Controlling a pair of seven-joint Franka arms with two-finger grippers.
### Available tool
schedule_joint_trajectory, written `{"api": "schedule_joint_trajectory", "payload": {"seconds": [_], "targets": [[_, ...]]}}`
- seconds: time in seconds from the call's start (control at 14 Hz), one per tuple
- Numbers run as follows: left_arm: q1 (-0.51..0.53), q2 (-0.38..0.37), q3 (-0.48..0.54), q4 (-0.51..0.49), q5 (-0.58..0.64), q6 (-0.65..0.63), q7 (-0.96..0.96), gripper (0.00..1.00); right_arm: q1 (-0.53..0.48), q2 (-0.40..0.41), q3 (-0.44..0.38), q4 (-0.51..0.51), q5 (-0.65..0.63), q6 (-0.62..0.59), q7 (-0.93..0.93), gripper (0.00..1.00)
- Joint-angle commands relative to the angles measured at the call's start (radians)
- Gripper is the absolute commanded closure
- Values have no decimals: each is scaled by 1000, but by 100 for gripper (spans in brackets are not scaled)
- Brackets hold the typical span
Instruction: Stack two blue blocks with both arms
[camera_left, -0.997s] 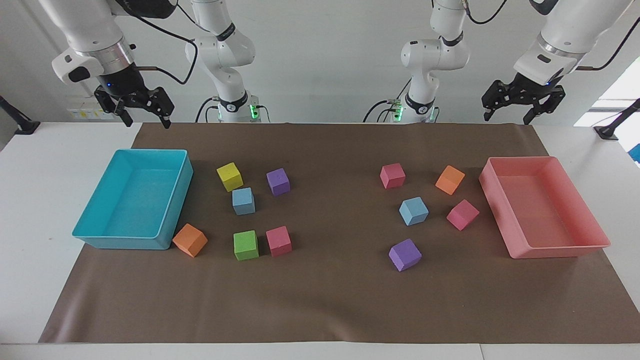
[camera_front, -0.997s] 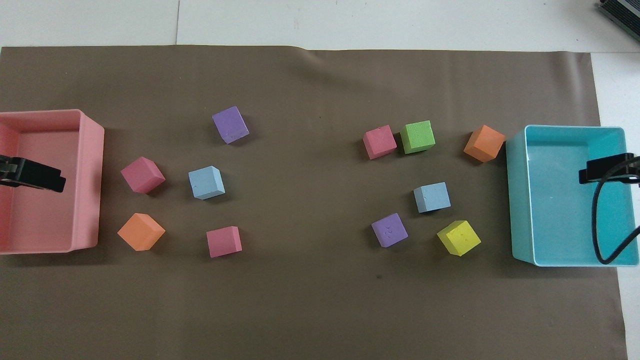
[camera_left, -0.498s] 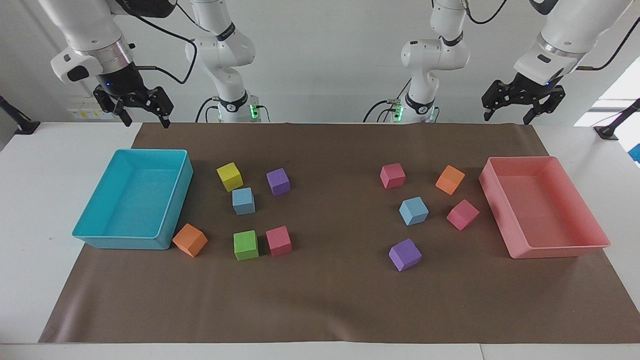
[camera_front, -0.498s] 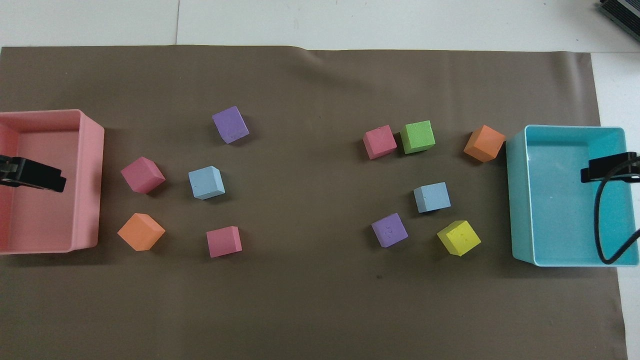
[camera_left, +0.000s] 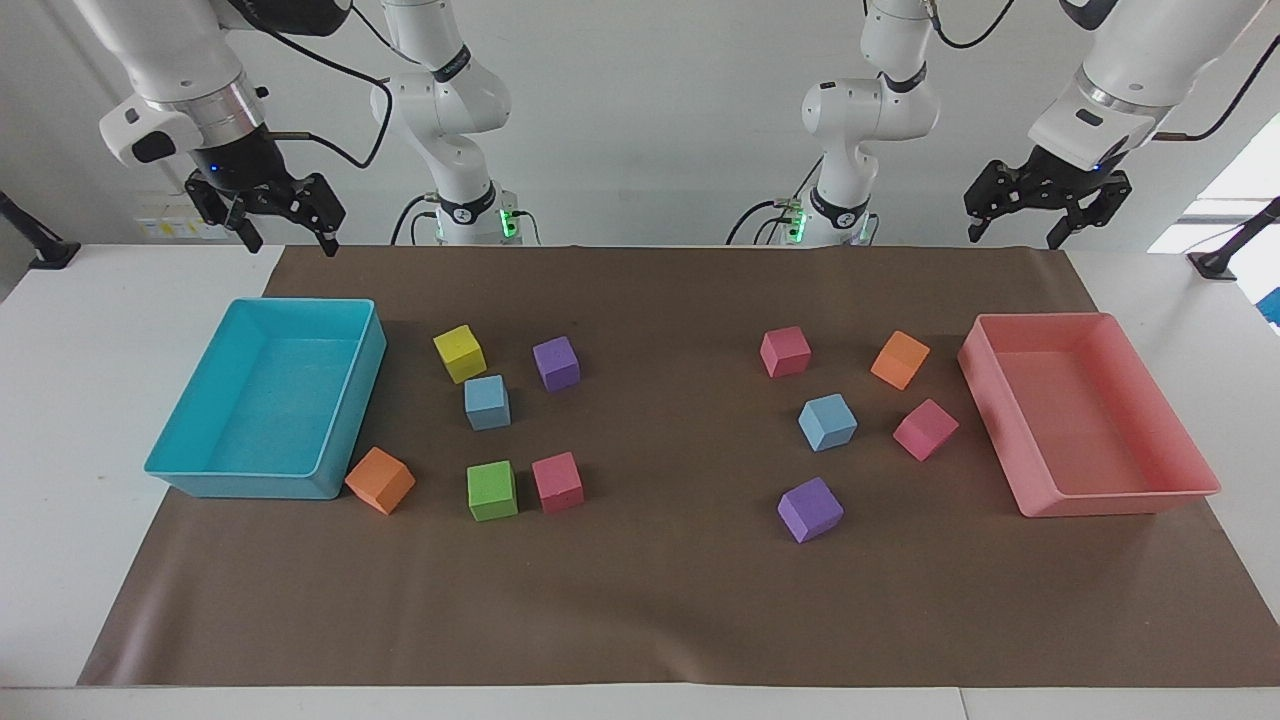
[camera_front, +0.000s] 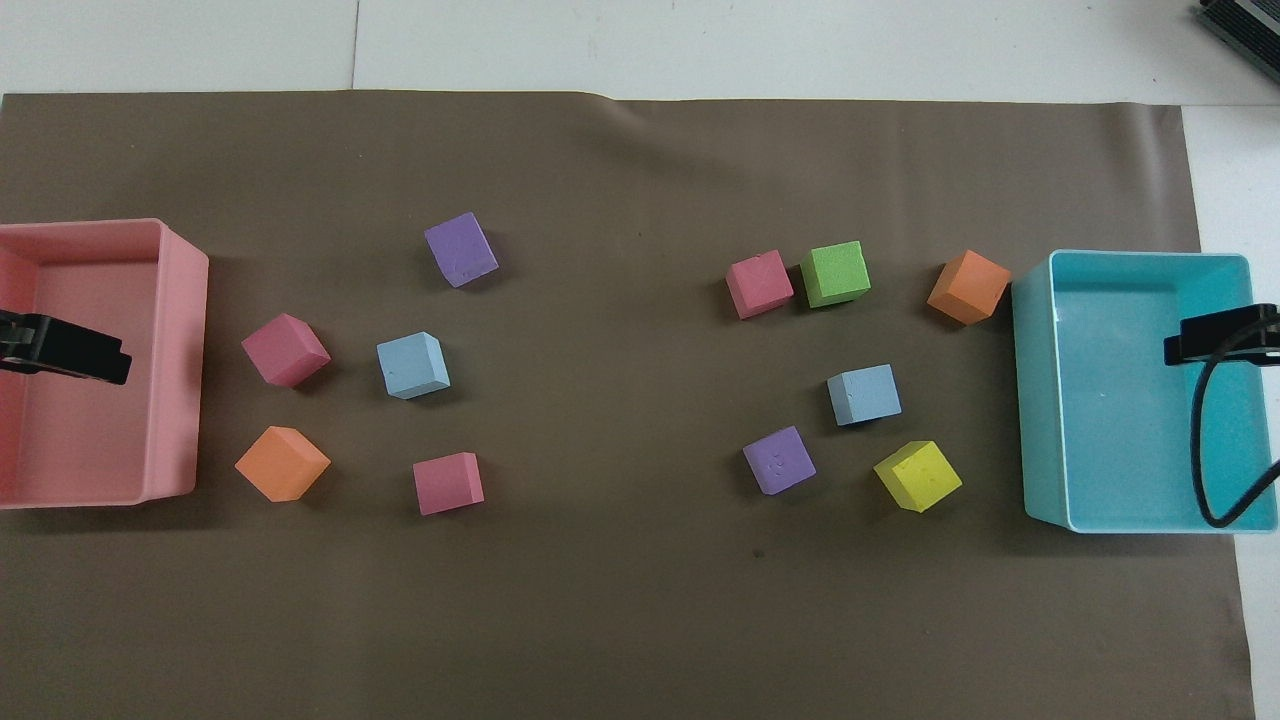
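Hanging with fingers apart, your right gripper (camera_left: 285, 225) had one blue block (camera_left: 487, 402) at four o'clock in the facing view, your left gripper (camera_left: 1045, 215) the other blue block (camera_left: 827, 422) at eight.

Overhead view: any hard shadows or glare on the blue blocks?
Overhead view: both blue blocks evenly lit, no glare, only soft shadows on the brown mat. Facing view: bright window patch at the left arm's end, blocks unaffected.
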Motion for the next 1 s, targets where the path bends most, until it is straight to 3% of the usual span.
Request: {"api": "schedule_joint_trajectory", "payload": {"seconds": [0.0, 0.93], "targets": [[18, -24, -9, -24, -10, -1, -6, 0, -4, -10, 0, -2, -18, -4, -14, 0], [18, -24, -9, -24, -10, 0, -6, 0, 2, -22, 0, -22, -13, -1, -5, 0]]}}
